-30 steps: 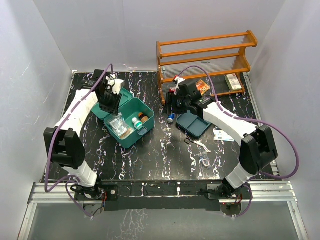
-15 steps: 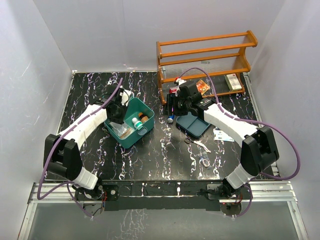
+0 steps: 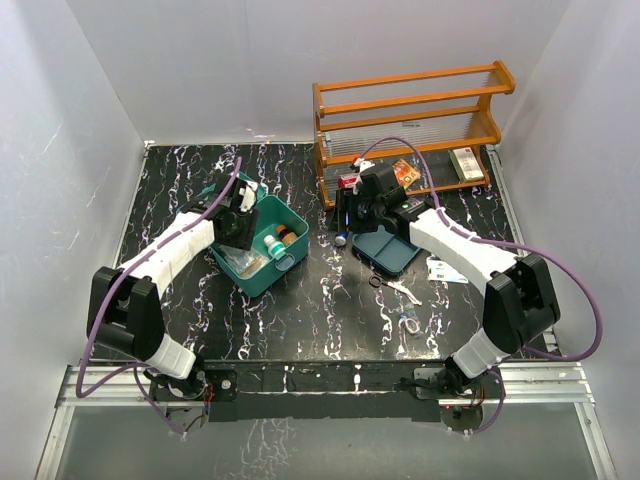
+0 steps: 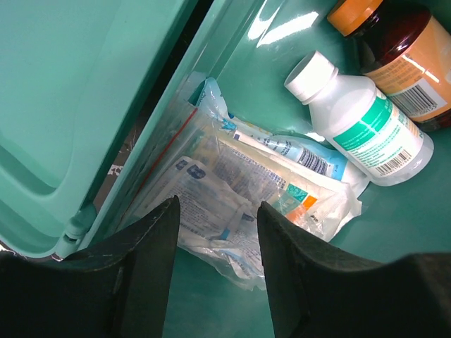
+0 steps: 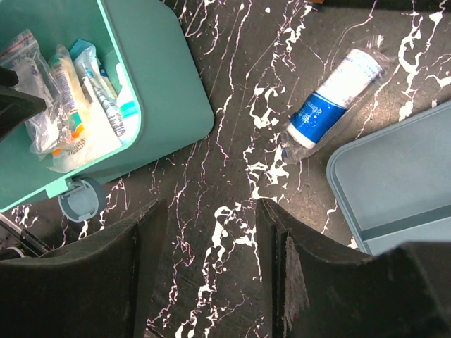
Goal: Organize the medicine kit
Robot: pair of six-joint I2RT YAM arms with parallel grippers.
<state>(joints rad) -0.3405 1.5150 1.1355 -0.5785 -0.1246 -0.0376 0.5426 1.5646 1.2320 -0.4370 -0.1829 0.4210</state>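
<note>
Teal medicine kit (image 3: 268, 282) open. You're mid-packing, I judge: left gripper (image 4: 216, 211) empty, jaws apart, above bagged supplies (image 4: 211, 172). Next, your open right gripper (image 5: 211, 211) drops onto the blue tube (image 5: 332, 97) at one o'clock.

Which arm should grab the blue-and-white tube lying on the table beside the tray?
Right. Its open claw hovers over the table close to the tube, fingers empty; the left claw is down inside the medicine kit, over the bagged supplies.

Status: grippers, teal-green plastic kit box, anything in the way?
Left gripper open, empty, over clear bag of sachets in open teal-green plastic medicine kit. Right gripper open, empty, above black marbled table. Blue-and-white tube lies outside kit. Nothing blocking.
</note>
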